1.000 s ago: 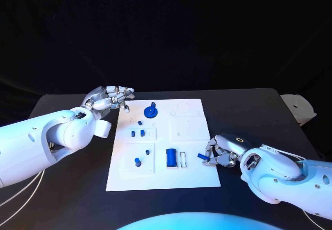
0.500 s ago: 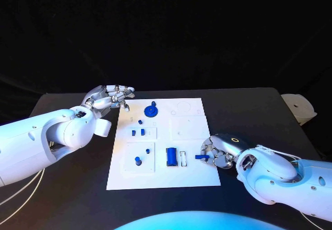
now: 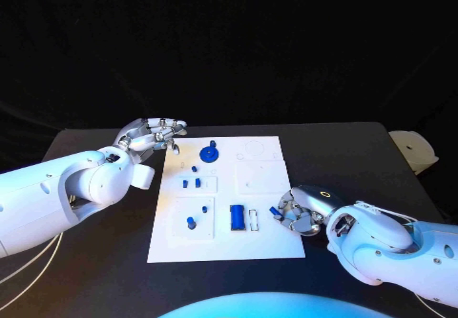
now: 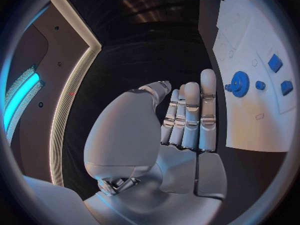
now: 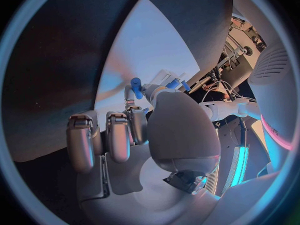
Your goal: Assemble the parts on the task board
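Task board (image 3: 263, 199) mid-table, gear (image 3: 208, 154) at its far edge, battery-like part (image 3: 235, 217) near its centre.

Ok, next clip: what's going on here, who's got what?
The robot is assembling small blue parts on the white task board. Its right hand sits at the board's right edge with a small blue part pinched in its fingers. The left hand hovers off the board's far left corner, fingers held together, holding nothing. A blue gear, a blue block and a few smaller pieces are on the board.
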### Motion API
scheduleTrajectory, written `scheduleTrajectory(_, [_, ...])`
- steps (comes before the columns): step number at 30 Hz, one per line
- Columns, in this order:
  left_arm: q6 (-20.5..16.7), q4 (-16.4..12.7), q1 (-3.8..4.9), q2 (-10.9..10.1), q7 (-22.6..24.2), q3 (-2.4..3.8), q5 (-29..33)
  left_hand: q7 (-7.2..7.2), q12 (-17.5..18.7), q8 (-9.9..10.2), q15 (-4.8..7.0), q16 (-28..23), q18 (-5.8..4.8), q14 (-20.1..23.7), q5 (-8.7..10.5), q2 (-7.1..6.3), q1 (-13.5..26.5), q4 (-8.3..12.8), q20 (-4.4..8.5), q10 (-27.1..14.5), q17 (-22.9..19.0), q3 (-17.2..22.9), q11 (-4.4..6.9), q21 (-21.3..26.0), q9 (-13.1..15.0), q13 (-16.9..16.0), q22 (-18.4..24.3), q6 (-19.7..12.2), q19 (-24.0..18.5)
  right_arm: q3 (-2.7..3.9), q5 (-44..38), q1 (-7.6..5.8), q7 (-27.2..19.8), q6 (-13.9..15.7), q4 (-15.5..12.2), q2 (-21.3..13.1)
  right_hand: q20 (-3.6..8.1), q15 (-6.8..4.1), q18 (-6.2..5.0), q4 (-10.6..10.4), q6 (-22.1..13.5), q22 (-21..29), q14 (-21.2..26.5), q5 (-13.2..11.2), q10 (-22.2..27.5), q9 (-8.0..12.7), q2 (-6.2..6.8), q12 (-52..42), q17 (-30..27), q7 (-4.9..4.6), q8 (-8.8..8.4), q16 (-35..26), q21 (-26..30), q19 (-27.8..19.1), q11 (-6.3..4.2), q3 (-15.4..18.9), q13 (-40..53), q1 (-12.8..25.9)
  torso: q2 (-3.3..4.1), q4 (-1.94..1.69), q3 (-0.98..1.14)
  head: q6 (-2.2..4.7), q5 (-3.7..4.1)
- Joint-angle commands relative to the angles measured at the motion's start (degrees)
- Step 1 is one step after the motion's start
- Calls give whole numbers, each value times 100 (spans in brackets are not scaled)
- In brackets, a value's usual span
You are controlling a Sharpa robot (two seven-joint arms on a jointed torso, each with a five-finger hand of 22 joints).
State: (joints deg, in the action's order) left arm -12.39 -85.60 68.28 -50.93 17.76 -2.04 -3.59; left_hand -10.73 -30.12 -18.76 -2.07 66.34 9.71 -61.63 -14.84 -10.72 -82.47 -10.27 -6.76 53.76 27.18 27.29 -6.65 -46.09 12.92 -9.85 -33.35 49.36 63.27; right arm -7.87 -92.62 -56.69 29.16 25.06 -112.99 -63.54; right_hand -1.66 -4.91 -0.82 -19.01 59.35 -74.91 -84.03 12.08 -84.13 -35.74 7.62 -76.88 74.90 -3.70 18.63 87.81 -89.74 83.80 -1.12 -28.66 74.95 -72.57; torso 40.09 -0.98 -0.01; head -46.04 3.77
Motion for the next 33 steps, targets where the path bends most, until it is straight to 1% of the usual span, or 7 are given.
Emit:
scheduleTrajectory(1, [69, -15, 3, 9, 20, 4, 24, -1, -23, -37, -14, -6, 89, 34, -5, 8, 17, 3, -29, -36, -5, 41, -1, 32, 9, -8, 8, -28, 18, 0, 335, -9, 27, 207, -64, 26, -2, 35, 82, 1029, 0, -1509, -484, -62, -137, -296, 33, -36, 920, 31, 189, 7, -26, 620, 12, -1041, 741, 111, 1, -2, 6, -3, -8])
scheduleTrajectory(8, [80, -16, 3, 27, 19, 4, 24, -1, -25, -38, -14, -6, 89, 35, -6, 9, 13, 9, -29, -38, -6, 45, -1, 33, 9, -8, 9, -29, 19, 2, 845, -19, -34, 384, -63, 232, 0, 31, 82, 1083, -3, -1509, -483, -132, -134, -321, 119, -21, 912, 41, 199, 4, -26, 620, 7, -1022, 735, 277, 5, 7, 3, -6, 1])
scheduleTrajectory(14, [86, -16, 3, 39, 17, 4, 24, -1, -25, -38, -14, -6, 89, 35, -6, 9, 13, 9, -29, -38, -6, 45, -1, 33, 9, -8, 9, -29, 19, 3, 1101, -20, -64, 382, 3, 421, 0, 31, 82, 1094, -6, -1509, -482, -136, -135, -325, 136, -25, 907, 43, 200, 2, -26, 620, 6, -1014, 738, 304, 8, -9, 6, -12, 7])
scheduleTrajectory(17, [87, -18, 3, 40, 17, 4, 24, -1, -25, -38, -14, -6, 89, 35, -6, 9, 13, 9, -29, -38, -6, 45, -1, 33, 9, -8, 9, -29, 19, 3, 1215, -19, -78, 363, 52, 511, 1, 30, 82, 1094, -3, -1509, -482, -136, -139, -331, 143, -35, 910, 43, 203, 3, -26, 620, 5, -1003, 745, 345, 6, -4, 2, -19, 0])
scheduleTrajectory(23, [91, -20, 3, 40, 16, 4, 24, -1, -25, -38, -14, -6, 89, 35, -6, 9, 13, 9, -29, -38, -6, 45, -1, 33, 9, -8, 9, -29, 19, 3, 1381, -14, -80, 301, 158, 665, 4, 27, 82, 1016, 20, -1509, -487, -55, -151, -347, 130, -61, 931, 50, 210, 11, -26, 620, 1, -922, 764, 629, 9, -5, 6, -28, -14])
scheduleTrajectory(25, [92, -22, 3, 39, 16, 4, 24, -1, -25, -38, -14, -6, 89, 35, -6, 9, 13, 9, -29, -38, -6, 45, -1, 33, 9, -8, 9, -29, 19, 2, 1424, -10, -78, 271, 192, 706, 7, 24, 82, 982, 33, -1509, -487, 91, -153, -353, 154, -65, 929, 54, 210, 10, -26, 620, -2, -829, 770, 767, 7, -1, 5, -30, -18])
scheduleTrajectory(33, [95, -23, 3, 34, 12, 4, 24, -1, -25, -38, -14, -6, 89, 35, -6, 9, 13, 9, -29, -38, -6, 45, -1, 33, 9, -8, 9, -29, 19, 2, 1477, -1, -59, 176, 263, 795, 9, 25, 82, 846, 66, -1509, -489, 117, -162, -349, 170, -86, 942, 54, 199, 15, -26, 620, -1, -605, 787, 1038, 4, 3, 6, -41, -22])
